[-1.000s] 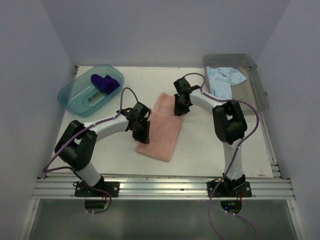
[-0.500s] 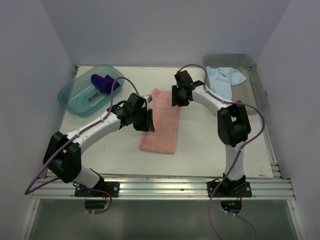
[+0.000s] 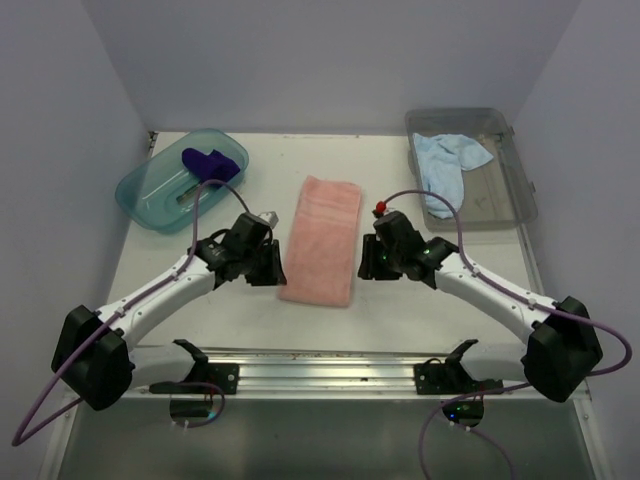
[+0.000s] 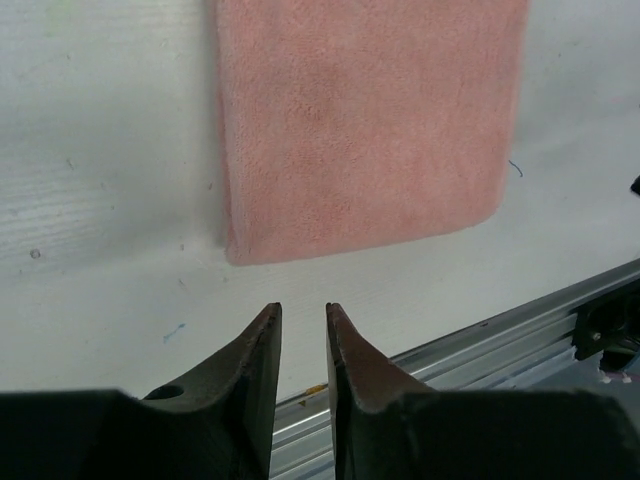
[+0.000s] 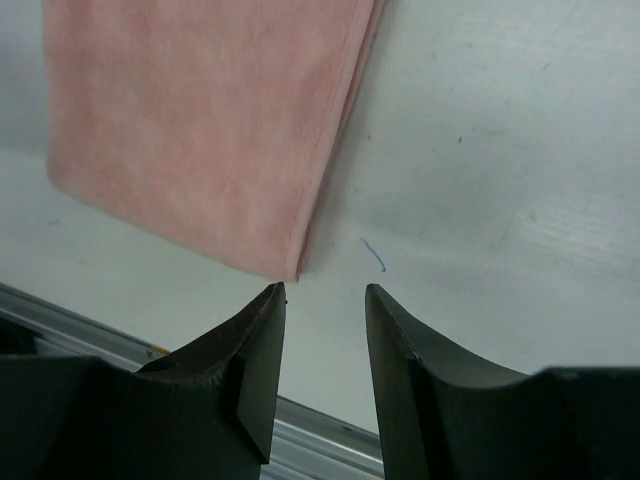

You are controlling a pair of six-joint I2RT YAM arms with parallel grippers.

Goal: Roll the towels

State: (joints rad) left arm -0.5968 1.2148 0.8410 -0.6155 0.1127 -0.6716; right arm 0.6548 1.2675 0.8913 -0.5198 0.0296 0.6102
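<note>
Towels sit in three places: the salmon pink towel (image 3: 322,240) lies flat on the white table (image 3: 330,330), folded into a long strip running away from the arms, roughly midway between them. The dark purple towel (image 3: 205,163) is bunched in the teal tub (image 3: 135,200) at the far left. The light blue towel (image 3: 445,160) lies rumpled in the clear grey bin (image 3: 495,185) at the far right, one end reaching toward the bin's near wall. Both arms are stretched low over the table, one on each side of the pink strip near its closer end. The left gripper (image 4: 300,308) hovers just short of the towel's near edge by the left corner, its fingers parted by only a narrow slit, with bare table showing between them and no cloth. The right gripper (image 5: 322,288) has its fingers spread wider, also with nothing between them; the towel's near right corner sits just beside the tip of one finger, and I can't tell whether it touches. The metal rail (image 3: 330,375) runs along the table's near edge behind both grippers.
</note>
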